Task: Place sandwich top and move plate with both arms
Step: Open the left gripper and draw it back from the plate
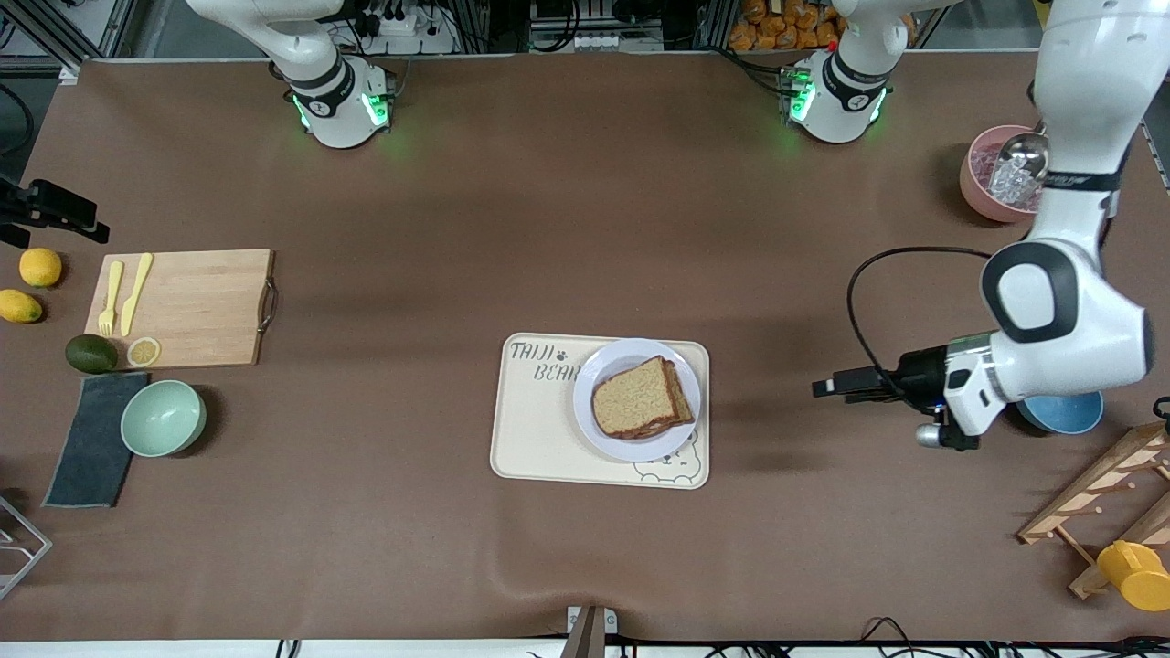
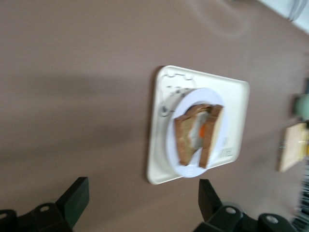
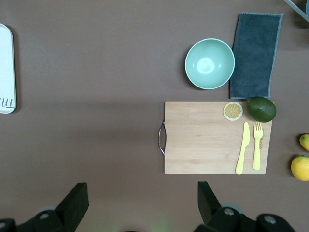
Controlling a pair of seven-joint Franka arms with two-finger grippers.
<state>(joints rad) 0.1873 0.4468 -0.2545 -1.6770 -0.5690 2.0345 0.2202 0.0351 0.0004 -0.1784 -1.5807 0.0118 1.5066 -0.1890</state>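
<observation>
Blurred sandwich top [image 2: 184, 140], tray [image 3: 6, 72] in full view

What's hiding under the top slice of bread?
Under the top slice an egg peeks out, on another bread slice. The rest of the filling is covered.

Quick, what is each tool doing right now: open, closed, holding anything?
Left tool: open, empty, over bare table beside the cream rectangular bear tray.
Right tool: open, empty.

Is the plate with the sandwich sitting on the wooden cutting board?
No, the plate rests on the cream bear tray mid-table, while the cutting board lies apart toward the right arm's end.
</observation>
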